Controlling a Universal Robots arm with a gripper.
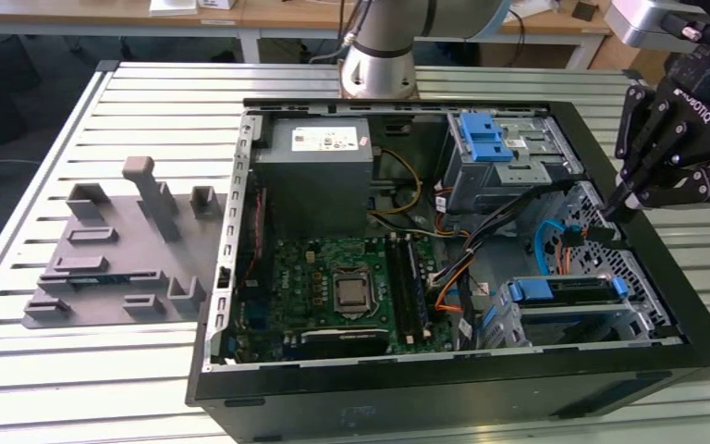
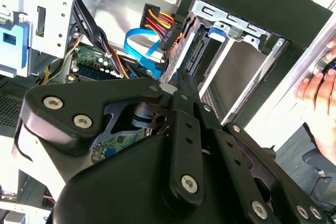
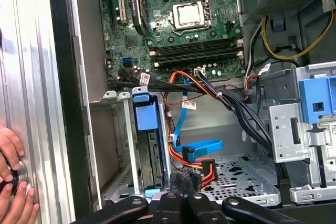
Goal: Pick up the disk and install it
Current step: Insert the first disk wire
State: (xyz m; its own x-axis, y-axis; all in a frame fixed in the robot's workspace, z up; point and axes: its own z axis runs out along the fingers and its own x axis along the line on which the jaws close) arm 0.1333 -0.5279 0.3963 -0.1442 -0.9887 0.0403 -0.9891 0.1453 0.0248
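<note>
The gripper, fingers pressed together and holding nothing, hangs over the open computer case at the exterior view's right. In the first wrist view its tips are just beside a red-and-yellow-wired connector. The disk sits in the near drive cage, blue rails showing. A person's hand lies on the slatted table beside the case.

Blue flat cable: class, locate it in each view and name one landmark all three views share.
Exterior view: blue flat cable curves down toward the disk.
Second wrist view: cable beside the red-and-yellow plug.
First wrist view: cable beside that plug.
Shared landmark: blue cage latch.
</note>
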